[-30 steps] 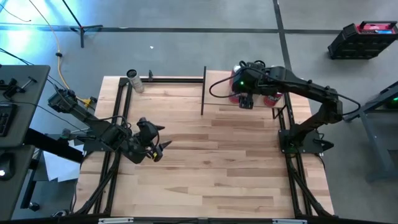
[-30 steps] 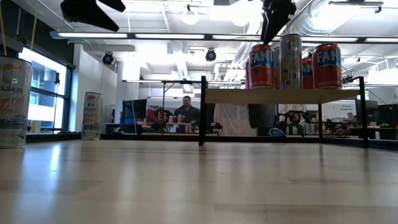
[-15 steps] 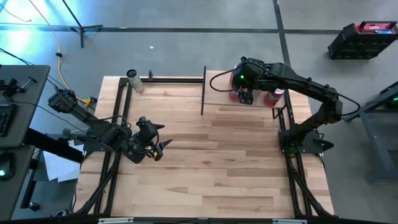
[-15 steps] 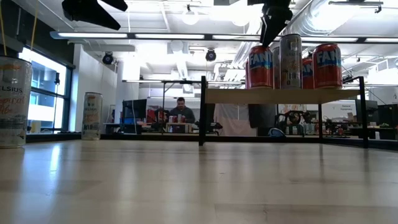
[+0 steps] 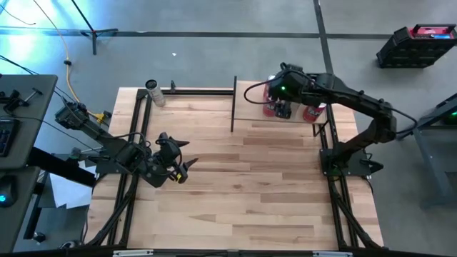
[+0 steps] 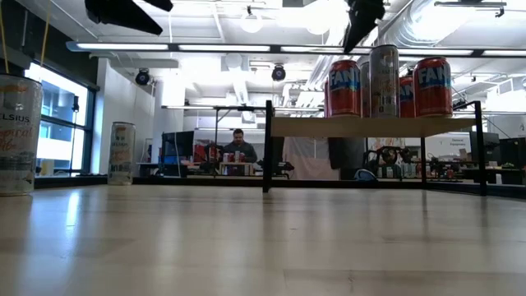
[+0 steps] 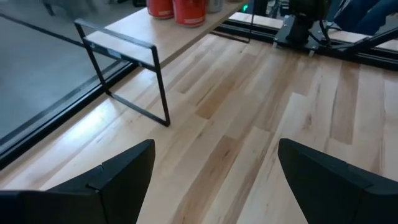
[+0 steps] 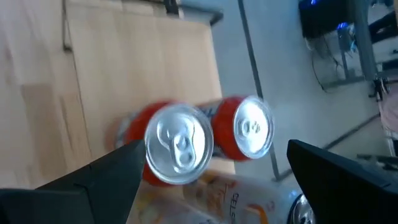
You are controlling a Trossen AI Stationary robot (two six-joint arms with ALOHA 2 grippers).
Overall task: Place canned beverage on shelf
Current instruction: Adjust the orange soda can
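The shelf (image 6: 374,126), a pale board on thin black uprights, stands at the table's far right (image 5: 285,118). Four red cans (image 6: 345,86) and two tall silver cans (image 6: 384,80) stand upright on it. My right gripper (image 8: 214,177) hovers open above these cans (image 8: 179,144), touching none; it also shows in the high view (image 5: 283,108). Two more tall cans (image 6: 16,136) (image 6: 122,153) stand on the tabletop at the left. My left gripper (image 5: 182,168) waits open above the table's left half, facing the shelf (image 7: 155,28).
One tall can (image 5: 153,92) stands at the table's far left corner by the black frame rail (image 5: 193,91). Bare planks (image 5: 243,185) fill the middle and near part of the table. A person sits in the room far behind the shelf (image 6: 239,146).
My right gripper has tipped a little over the cans on the shelf, its fingertips drawing slightly up and toward the far edge. It stays open. The cans have not moved.
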